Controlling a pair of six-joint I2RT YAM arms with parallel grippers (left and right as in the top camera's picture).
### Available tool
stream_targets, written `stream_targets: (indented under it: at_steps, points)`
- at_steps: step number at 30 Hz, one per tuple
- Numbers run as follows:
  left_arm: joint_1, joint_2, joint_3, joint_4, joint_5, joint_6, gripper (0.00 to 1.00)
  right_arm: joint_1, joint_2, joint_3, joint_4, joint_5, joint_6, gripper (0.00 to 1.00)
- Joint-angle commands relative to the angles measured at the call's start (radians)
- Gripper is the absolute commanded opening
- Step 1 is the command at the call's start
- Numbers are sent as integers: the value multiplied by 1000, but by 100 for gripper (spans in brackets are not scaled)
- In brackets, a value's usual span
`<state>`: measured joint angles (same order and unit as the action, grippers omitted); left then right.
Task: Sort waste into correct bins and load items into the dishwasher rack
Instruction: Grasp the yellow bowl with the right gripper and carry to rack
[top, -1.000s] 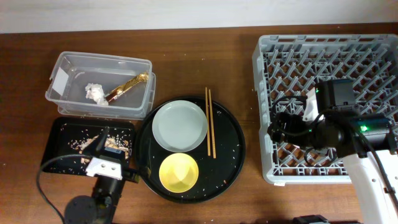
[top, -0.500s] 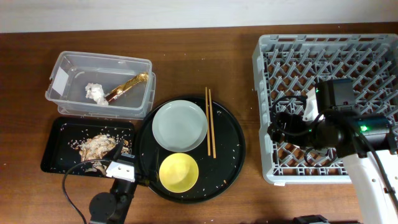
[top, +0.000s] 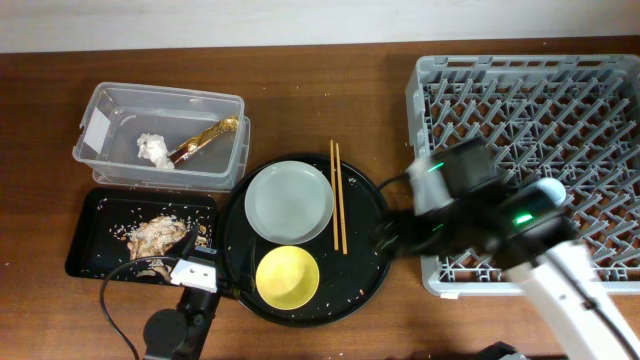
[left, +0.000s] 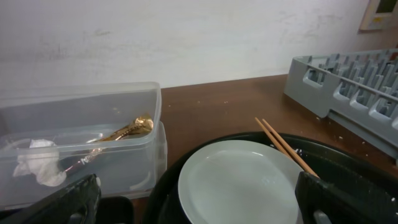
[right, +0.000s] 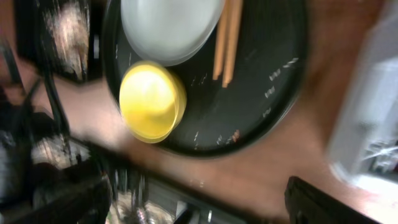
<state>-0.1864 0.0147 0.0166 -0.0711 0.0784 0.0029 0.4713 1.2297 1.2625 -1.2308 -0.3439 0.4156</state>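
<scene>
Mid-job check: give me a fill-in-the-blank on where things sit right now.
The gold snack wrapper lies inside the clear box beside the crumpled white ____.
The food scraps lie in the shallow black tray, whose shape is ____.
On the round black tray, the chopsticks lie beside the grey-green ____.
The small bowl is coloured ____.
Missing: tissue; rectangular; plate; yellow.

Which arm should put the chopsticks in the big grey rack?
Probably right: the right gripper hangs between the chopsticks and the rack, while the left gripper sits far from the rack.
</scene>
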Motion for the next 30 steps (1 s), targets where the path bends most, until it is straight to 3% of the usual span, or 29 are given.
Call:
stream_targets:
  at_steps: [1,5,9,12,13,15,21,24,27,30]
  points:
    - [6,-9,-8,0,11,-10,99,317,58,-93,71,211,243,83]
    - [6,-9,-8,0,11,-10,100,526,252,-141,303,230,282,70]
    - [6,-9,-8,0,11,-10,99,492,492,-140,435,229,313,55]
    - [6,-9,-8,0,11,-10,99,408,561,-141,443,224,326,52]
    - [6,-9,-8,0,11,-10,99,396,561,-141,443,224,326,44]
    - [6,-9,-8,0,11,-10,99,391,561,-140,438,217,326,4]
    - [6,-9,-8,0,11,-10,99,331,424,-75,357,252,270,4]
    - [6,-9,-8,0,11,-10,99,267,304,-13,218,477,270,4]
    - [6,-9,-8,0,11,-10,99,152,157,117,70,987,273,4]
    - [6,-9,-8,0,11,-10,99,18,123,133,128,1446,272,4]
